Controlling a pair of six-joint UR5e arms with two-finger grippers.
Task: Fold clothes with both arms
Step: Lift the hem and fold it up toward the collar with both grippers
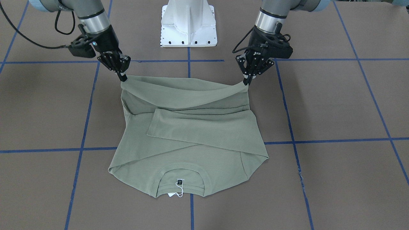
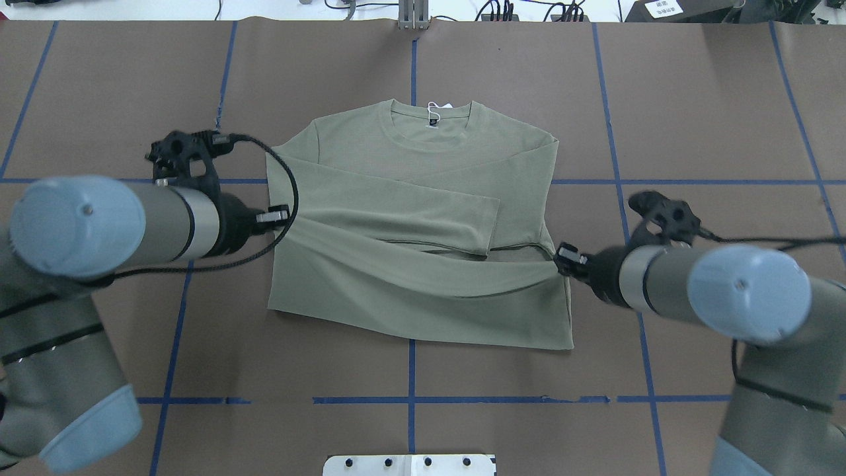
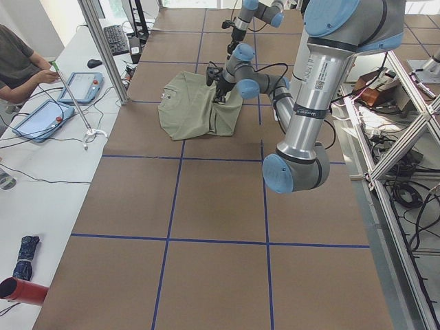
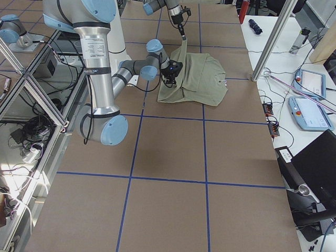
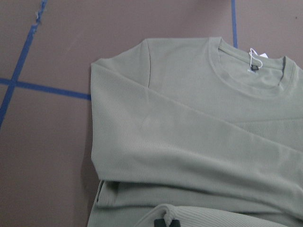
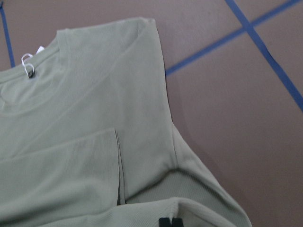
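The sage-green long-sleeved shirt (image 1: pixel 191 134) lies on the brown table, collar (image 1: pixel 180 182) away from the robot, with both sleeves folded across the chest. A black neck label and white hang tag (image 1: pixel 179 191) show at the collar. My left gripper (image 1: pixel 246 82) is shut on one hem corner, and my right gripper (image 1: pixel 123 78) is shut on the other. The hem hangs raised between them. In the overhead view the left gripper (image 2: pixel 283 215) and the right gripper (image 2: pixel 560 256) flank the shirt (image 2: pixel 410 198). Both wrist views show the hem pinched at their lower edge.
The white pedestal base (image 1: pixel 188 25) stands behind the shirt, between the arms. Blue tape lines (image 1: pixel 335 140) cross the table. A side bench with tablets (image 3: pixel 41 117), a metal post (image 3: pixel 103 48) and an operator (image 3: pixel 17 65) lies beyond the far edge.
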